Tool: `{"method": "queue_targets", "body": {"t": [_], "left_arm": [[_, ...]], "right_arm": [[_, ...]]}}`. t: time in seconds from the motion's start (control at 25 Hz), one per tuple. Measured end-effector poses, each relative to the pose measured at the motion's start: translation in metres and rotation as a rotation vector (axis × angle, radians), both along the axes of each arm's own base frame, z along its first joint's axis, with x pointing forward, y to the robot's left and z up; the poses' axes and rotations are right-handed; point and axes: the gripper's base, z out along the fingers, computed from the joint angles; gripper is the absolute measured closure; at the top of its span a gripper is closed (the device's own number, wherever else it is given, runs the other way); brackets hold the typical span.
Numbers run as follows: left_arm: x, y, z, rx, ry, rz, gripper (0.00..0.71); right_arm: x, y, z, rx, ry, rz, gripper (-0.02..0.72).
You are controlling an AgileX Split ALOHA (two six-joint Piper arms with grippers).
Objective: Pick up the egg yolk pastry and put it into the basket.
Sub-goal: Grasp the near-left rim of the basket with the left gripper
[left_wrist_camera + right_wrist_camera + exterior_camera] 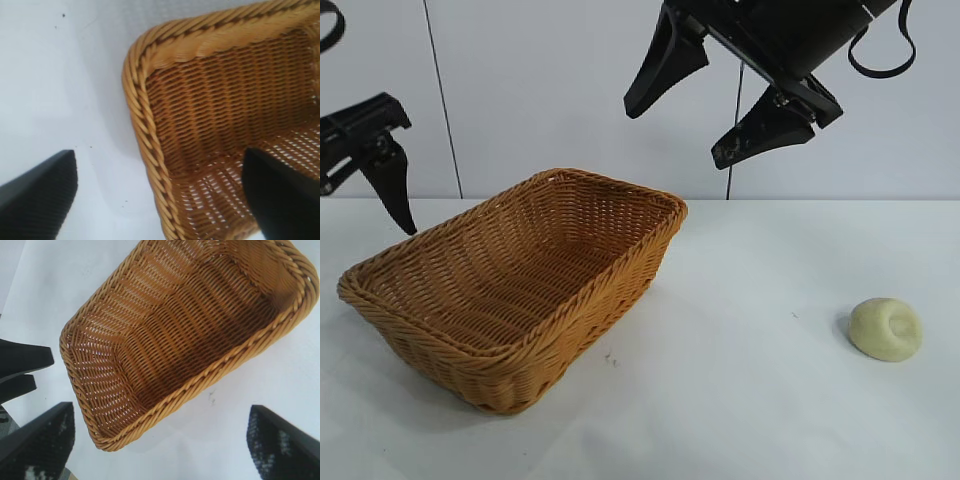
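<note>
**Wicker basket waits, pastry lies apart**

White and matte, the table (750, 400) spreads under everything and meets a pale wall (550, 90) behind. On it, toward the left of the exterior view, sits the basket (516, 287), orange-brown woven wicker with flared sides and a braided rim; nothing lies inside it (both wrist views show only the bare weave of its floor).

The right gripper (682, 110) hangs high in the air above the table, over the space just past the basket's far right corner, touching nothing. Its two black fingers (664, 62) stand wide apart. From its own wrist camera the basket (185, 335) fills the middle of the picture between those spread fingers.

The left gripper (380, 180) hovers at the far left edge, just beyond the basket's left end and above the table. In its wrist view the fingers (42, 190) are spread, one over the table and one over a corner of the basket (220, 115), gripping nothing.

The egg yolk pastry (885, 328), a small pale cream dome with a dent in its top, rests on the table well to the right of the basket, clear of both grippers.
</note>
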Motion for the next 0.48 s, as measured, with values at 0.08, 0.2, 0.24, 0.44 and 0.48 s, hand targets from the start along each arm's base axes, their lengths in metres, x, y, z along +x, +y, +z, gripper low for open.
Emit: {"method": "queue_targets", "body": {"t": [0.08, 0.2, 0.24, 0.44, 0.48], "left_arm": [[0.008, -0.003, -0.015, 0.006, 0.011, 0.001, 0.025], [0.017, -0.006, -0.040, 0.014, 0.041, 0.007, 0.025], [0.018, -0.007, -0.045, 0.013, 0.054, 0.012, 0.025], [0.021, -0.010, -0.064, -0.005, 0.109, 0.048, 0.027], [0.021, -0.010, -0.064, -0.006, 0.111, 0.049, 0.034]], "right_arm": [[0.000, 0.000, 0.000, 0.000, 0.002, 0.001, 0.062], [-0.001, 0.000, 0.000, 0.000, 0.005, 0.004, 0.062], [-0.001, 0.000, 0.000, 0.000, 0.005, 0.004, 0.062], [-0.001, 0.000, 0.000, 0.000, 0.006, 0.005, 0.062], [-0.001, 0.000, 0.000, 0.000, 0.006, 0.005, 0.062]]}}
